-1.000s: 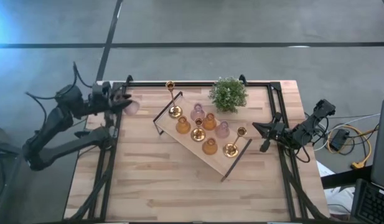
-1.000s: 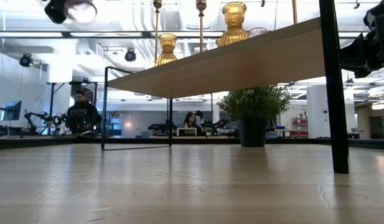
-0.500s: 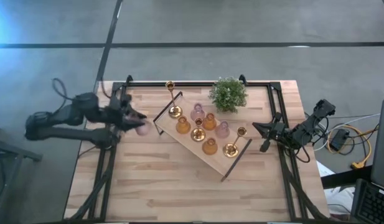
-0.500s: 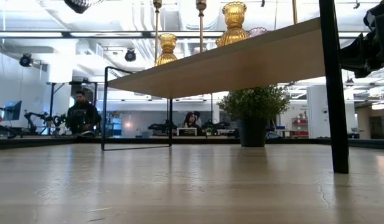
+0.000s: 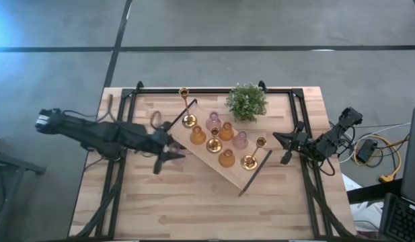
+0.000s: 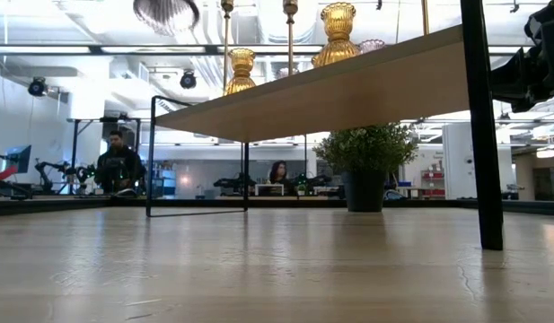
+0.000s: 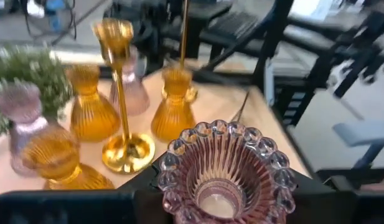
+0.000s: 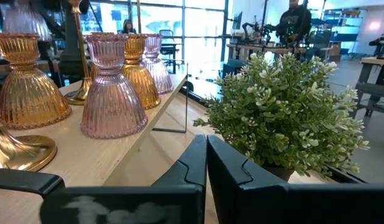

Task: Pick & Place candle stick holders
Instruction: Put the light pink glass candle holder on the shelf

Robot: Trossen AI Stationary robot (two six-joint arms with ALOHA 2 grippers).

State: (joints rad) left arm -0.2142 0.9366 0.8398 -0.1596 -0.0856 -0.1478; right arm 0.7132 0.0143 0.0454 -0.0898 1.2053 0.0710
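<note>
My left gripper (image 5: pixel 169 152) hangs over the table just left of the long wooden tray (image 5: pixel 229 173), shut on a pale pink glass candle stick holder (image 7: pixel 226 167) with a scalloped rim; the low view shows this holder (image 6: pixel 166 13) high above the table. On the tray stand amber holders (image 5: pixel 198 136), pink ones (image 5: pixel 213 122) and gold ones (image 5: pixel 249 161), all three tall-stemmed (image 7: pixel 120 93). My right gripper (image 5: pixel 286 144) waits shut at the table's right edge (image 8: pixel 206 163). My left gripper holds the pink holder between its two fingers (image 7: pixel 137 194), one on either side below the scalloped rim (image 7: pixel 173 163). The holder's own body hides the place of contact. Its hollow end faces up toward the wrist camera. It is lifted clear of table and tray.
A green potted plant (image 5: pixel 247 101) stands at the far edge beside the tray. The tray's black wire handles (image 5: pixel 178 122) rise at both ends. Bare wood lies along the near side (image 5: pixel 194 208). People sit in the room behind (image 6: pixel 119 166).
My left gripper has swung from over the table's far left part toward the right and the near edge, up to the tray's left end. It has carried the pink holder along, clear of the table, and stayed shut on it.
</note>
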